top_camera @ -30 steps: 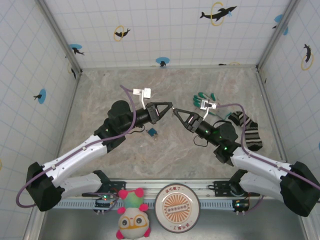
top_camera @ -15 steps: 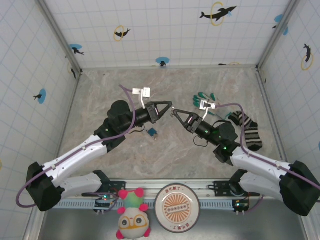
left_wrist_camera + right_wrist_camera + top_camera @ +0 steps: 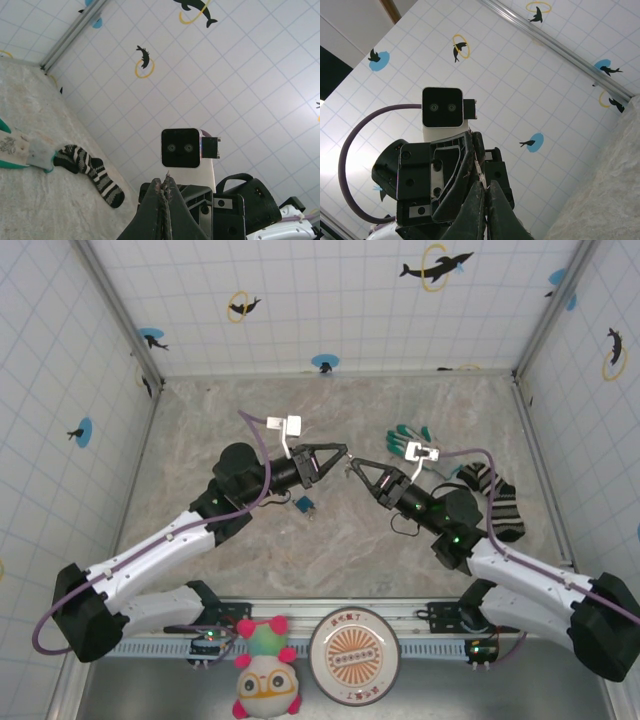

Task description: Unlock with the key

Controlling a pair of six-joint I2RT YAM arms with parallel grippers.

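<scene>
The left claw (image 3: 343,450) is pinched tight over the table's middle, with the blue padlock (image 3: 304,504) lying on the tabletop near it. Its tip meets the right claw (image 3: 354,463), also squeezed closed. A silver sliver, seemingly the key (image 3: 479,173), sits where the 2 tips meet.

My left arm (image 3: 160,545) and right arm (image 3: 520,575) both reach inward, forearms raised, converging mid-field. Left jaws closed tight. Right jaws closed tight. The tips nearly meet, pointing at each other.
</scene>
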